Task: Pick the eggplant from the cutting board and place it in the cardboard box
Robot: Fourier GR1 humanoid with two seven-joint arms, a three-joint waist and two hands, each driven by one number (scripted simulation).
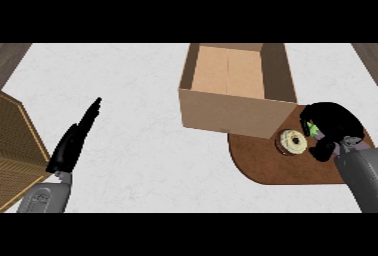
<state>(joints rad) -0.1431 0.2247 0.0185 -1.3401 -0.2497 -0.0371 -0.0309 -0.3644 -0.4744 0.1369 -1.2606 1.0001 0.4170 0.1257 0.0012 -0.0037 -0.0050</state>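
My right hand (336,127) sits over the brown cutting board (273,160) at the right, fingers curled round the eggplant (313,129), of which only the green stem and bits of the purple body show. The open cardboard box (229,112) stands just behind and left of the board, touching its far edge. At the left, my left hand (74,140) rests open, fingers straight and pointing away, apart from everything.
A cupcake with pale frosting lies on the board just left of my right hand. A woven tan object (15,145) fills the far left edge. White marbled counter (140,125) lies between my left hand and the box.
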